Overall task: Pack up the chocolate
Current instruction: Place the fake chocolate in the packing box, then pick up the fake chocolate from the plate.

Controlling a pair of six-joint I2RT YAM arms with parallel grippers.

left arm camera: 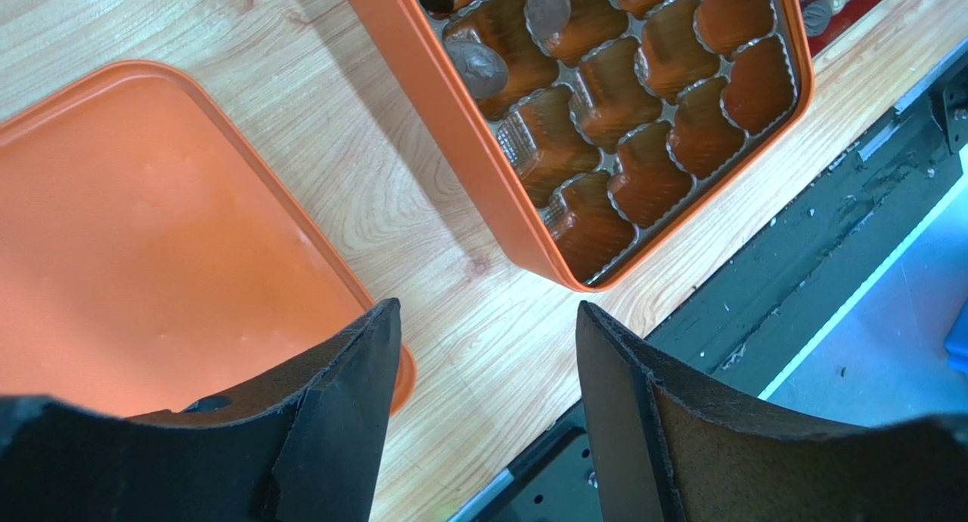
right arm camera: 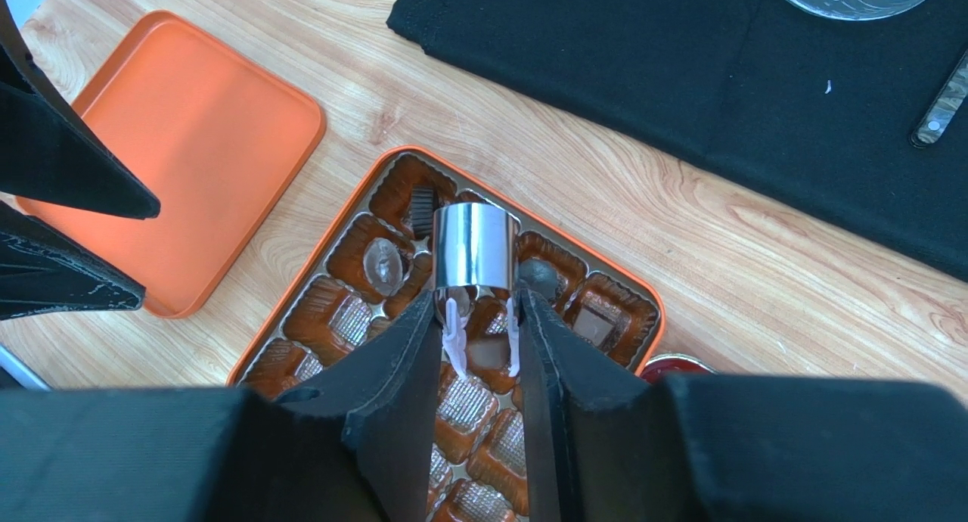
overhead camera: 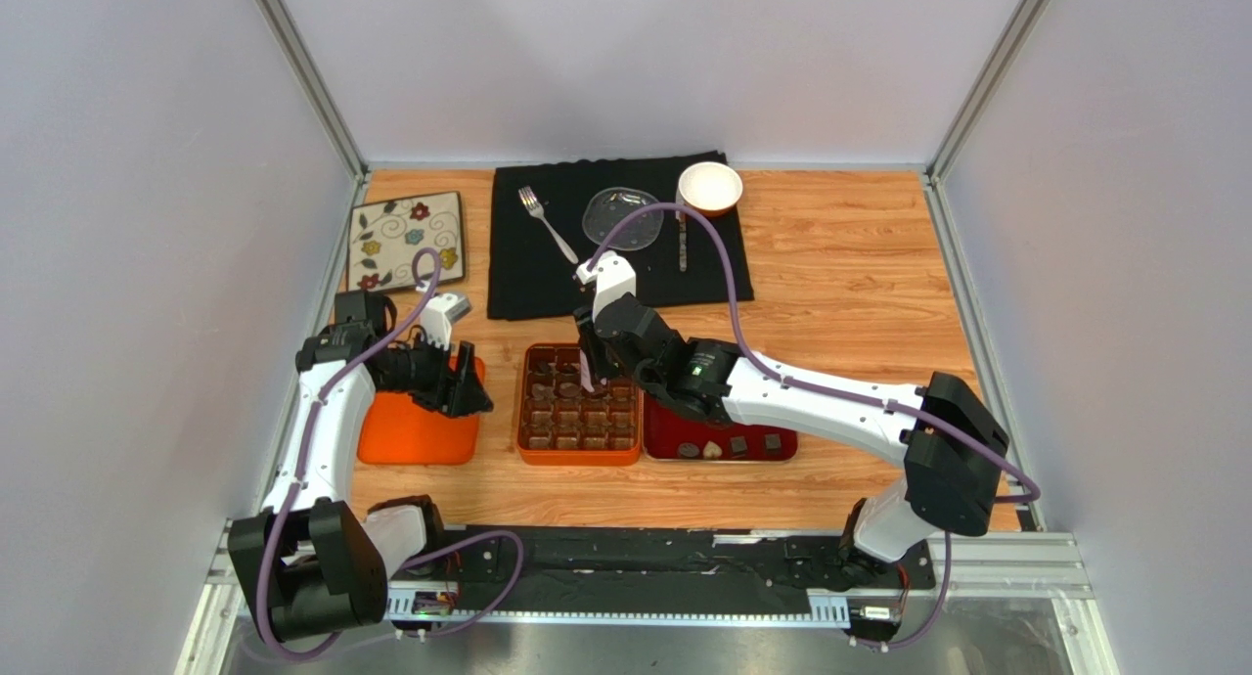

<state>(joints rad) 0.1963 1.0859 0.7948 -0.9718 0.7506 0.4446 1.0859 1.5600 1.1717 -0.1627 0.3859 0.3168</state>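
Observation:
The orange box (overhead camera: 525,408) has a brown grid insert; a few chocolates lie in its far cells, such as a round one (right arm camera: 384,267), a square one (right arm camera: 591,325) and a round one (left arm camera: 477,68). More chocolate pieces (overhead camera: 739,443) lie on a red tray (overhead camera: 662,438) right of the box. My right gripper (overhead camera: 591,367) is over the box's far cells, shut on silver tongs (right arm camera: 473,244) with white tips. A square brown piece (right arm camera: 489,350) shows between the tips; I cannot tell if it is gripped. My left gripper (left arm camera: 489,352) is open and empty between the lid and the box.
The orange lid (overhead camera: 400,433) lies flat left of the box. A black cloth (overhead camera: 515,272) at the back carries a fork (overhead camera: 547,223), a glass plate (overhead camera: 617,213) and a white bowl (overhead camera: 710,188). A flowered tile (overhead camera: 406,239) lies at the back left.

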